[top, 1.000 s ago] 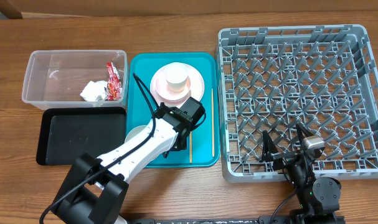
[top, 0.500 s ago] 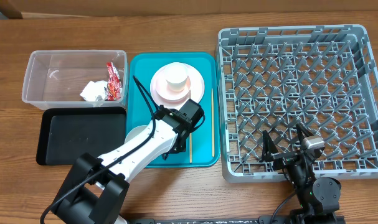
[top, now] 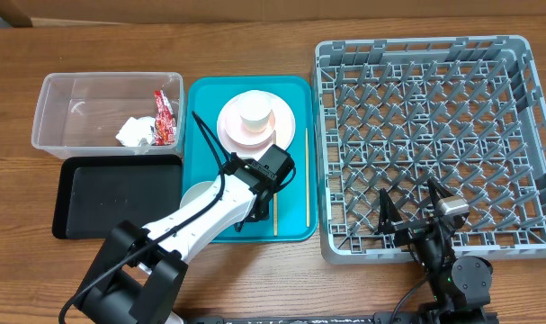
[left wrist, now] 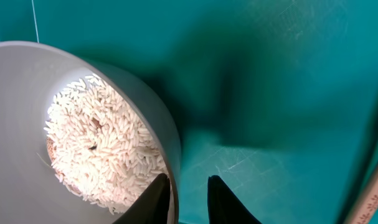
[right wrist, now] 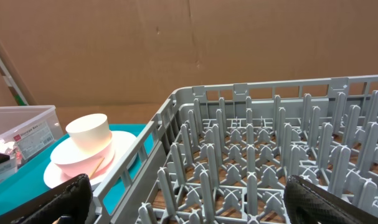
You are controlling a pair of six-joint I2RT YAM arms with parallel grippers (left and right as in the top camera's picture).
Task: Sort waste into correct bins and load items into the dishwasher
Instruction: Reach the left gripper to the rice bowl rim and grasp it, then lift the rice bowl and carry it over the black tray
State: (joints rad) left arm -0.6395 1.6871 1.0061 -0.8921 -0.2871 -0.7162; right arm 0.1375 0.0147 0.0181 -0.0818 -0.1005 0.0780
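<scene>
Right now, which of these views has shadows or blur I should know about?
Left wrist view: a dark shadow crosses the teal tray beside the bowl, yet the rice inside is sharp. Right wrist view: the right gripper shows dark, blurred fingers at the bottom corners, while the dish rack is clear. Overhead view: evenly lit, no strong glare.

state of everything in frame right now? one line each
clear tub: holds red wrapper and tissue
black tray: nothing in it
dish rack: no dishes loaded
bowl: upright on teal tray, rice inside
left gripper: fingers straddle bowl rim, not clamped
right gripper: open, at rack's near edge
cup: in pink bowl on plate
chopsticks: one flat on teal tray, one with its end on plate
</scene>
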